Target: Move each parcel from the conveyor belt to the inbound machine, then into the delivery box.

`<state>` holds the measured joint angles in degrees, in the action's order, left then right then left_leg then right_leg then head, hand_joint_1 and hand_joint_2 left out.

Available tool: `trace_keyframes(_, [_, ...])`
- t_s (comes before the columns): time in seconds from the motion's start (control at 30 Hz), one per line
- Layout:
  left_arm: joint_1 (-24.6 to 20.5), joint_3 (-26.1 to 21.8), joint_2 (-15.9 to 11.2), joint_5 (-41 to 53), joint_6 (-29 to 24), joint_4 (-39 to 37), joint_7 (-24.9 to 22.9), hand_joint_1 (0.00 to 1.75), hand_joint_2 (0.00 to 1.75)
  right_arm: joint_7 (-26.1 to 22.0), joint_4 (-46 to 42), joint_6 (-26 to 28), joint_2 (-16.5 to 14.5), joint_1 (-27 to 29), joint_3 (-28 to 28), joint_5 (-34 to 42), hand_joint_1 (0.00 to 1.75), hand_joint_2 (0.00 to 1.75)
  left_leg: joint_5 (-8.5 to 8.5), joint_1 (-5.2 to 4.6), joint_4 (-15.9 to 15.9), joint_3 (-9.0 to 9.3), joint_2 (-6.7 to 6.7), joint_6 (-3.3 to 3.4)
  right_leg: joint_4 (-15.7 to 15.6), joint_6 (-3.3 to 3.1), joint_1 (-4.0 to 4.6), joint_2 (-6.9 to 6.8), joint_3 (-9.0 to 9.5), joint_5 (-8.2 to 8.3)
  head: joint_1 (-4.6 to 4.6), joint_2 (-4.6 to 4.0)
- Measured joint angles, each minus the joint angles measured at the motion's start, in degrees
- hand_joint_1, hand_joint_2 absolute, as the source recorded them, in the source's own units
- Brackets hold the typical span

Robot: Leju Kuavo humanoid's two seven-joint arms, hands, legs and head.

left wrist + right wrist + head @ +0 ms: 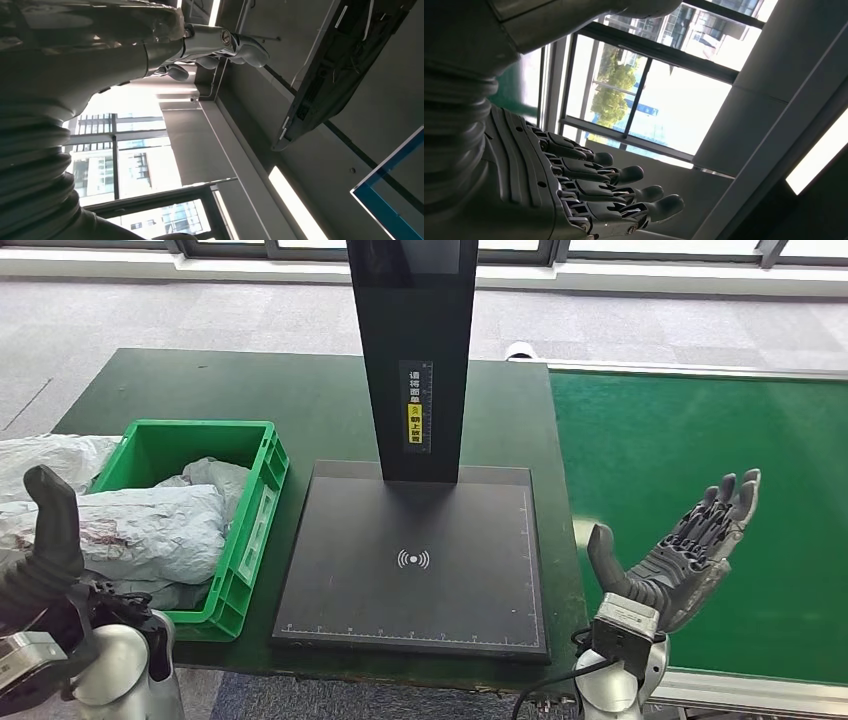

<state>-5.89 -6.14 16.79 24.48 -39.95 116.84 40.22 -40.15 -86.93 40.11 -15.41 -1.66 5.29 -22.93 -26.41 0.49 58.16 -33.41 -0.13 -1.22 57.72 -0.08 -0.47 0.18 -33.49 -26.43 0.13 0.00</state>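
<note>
A crumpled grey parcel [150, 525] lies across my left hand [45, 540] at the lower left, reaching over the left side of the green delivery box [265, 490]. The thumb stands upright on the parcel's near side. In the left wrist view the parcel's wrinkled plastic [155, 17] sits against that hand [100, 55]. My right hand [680, 550] is open, palm up and fingers spread, at the near left edge of the green conveyor belt [690, 430]; the right wrist view shows its fingers [614, 192] stretched out with nothing in them. The black inbound machine's platform [420, 570] is bare.
Another grey parcel [215, 475] lies inside the delivery box, and a pale one [50, 455] lies to its left. The machine's black post [415, 360] rises behind the platform. The dark green table [300, 390] stretches behind them.
</note>
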Motion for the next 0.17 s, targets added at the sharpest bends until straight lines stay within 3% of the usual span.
trace_keyframes(0.17, [0.01,0.25,-0.01,0.00,0.00,0.16,0.00,0.00,1.75,0.00,0.00,0.00,0.14,0.00,0.04,0.00,0.00,1.75,0.00,0.00,0.00,0.00,-0.01,0.00,0.00,0.00,0.00,-0.01,0.00,0.00,0.00,0.00])
